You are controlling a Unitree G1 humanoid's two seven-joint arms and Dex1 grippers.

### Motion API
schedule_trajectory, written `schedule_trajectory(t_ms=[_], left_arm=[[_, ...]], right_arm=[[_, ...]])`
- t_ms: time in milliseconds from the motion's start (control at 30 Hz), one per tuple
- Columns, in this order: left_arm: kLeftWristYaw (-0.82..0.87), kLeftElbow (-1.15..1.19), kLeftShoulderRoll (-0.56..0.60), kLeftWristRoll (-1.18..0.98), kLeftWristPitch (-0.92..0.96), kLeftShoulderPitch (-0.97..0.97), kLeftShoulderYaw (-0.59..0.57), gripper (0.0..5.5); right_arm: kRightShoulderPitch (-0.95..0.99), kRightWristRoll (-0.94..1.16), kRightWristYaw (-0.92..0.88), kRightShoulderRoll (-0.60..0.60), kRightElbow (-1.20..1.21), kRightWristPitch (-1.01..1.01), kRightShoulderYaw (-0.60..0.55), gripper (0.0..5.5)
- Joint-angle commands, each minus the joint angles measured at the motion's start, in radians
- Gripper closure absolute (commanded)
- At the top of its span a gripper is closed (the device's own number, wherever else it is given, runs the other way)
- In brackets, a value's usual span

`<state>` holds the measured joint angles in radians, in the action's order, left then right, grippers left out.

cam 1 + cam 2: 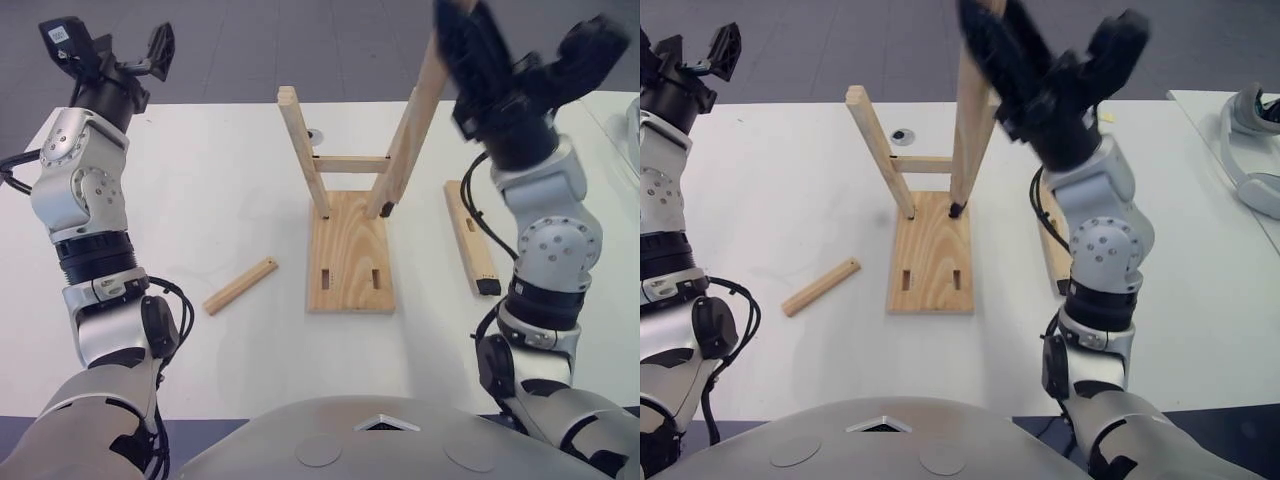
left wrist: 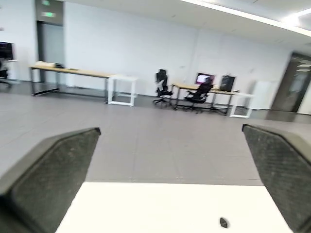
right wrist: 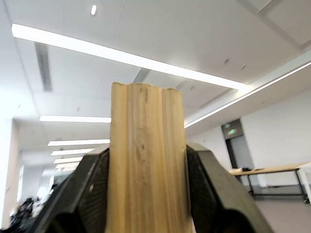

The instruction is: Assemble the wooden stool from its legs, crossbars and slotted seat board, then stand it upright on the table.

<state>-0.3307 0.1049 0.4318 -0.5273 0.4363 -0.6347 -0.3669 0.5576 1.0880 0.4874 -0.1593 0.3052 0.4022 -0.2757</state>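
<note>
Presently found part-assembled on a white counter (image 1: 200, 180).
Observed seat board (image 1: 348, 255) lying flat near the counter's middle, its two near slots (image 1: 350, 277) open. Noted left-hand leg (image 1: 303, 150) and right-hand leg (image 1: 410, 130) standing at the board's far end, joined by a crossbar (image 1: 350, 163), both tilted. Recorded right end effector (image 3: 146, 165) clamped on a separate leg, held up in front of the right-hand leg. Logged left end effector (image 2: 170, 170) raised over the far left corner, fingers wide apart, gripping nothing. Located loose crossbar (image 1: 240, 286) left of the board and spare leg (image 1: 471, 238) right of it, both apart from it. Marked small dark disc (image 1: 318, 135) on the counter beyond the legs. Beyond: grey floor (image 2: 160, 155), white walls (image 2: 146, 53), desks (image 2: 73, 73), office chairs (image 2: 161, 87), ceiling strip lights (image 3: 121, 56).
</note>
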Motion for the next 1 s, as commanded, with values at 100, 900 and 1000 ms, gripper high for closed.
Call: schedule_trajectory(t_ms=[100, 900, 1000], left_arm=[[-0.099, -0.246, -0.094, -0.467, 0.390, -0.074, 0.084, 0.10], [-0.166, -0.076, -0.017, -0.694, 0.822, -0.258, 0.296, 0.50], [-0.203, -0.071, -0.011, -0.692, 0.836, -0.255, 0.283, 0.97]], right_arm=[[0.247, 0.315, -0.275, 0.174, -0.158, -0.134, -0.157, 3.46], [0.131, 0.229, -0.206, 0.192, -0.106, -0.019, 0.018, 3.46], [0.128, 0.222, -0.204, 0.196, -0.105, -0.013, 0.024, 3.46]])
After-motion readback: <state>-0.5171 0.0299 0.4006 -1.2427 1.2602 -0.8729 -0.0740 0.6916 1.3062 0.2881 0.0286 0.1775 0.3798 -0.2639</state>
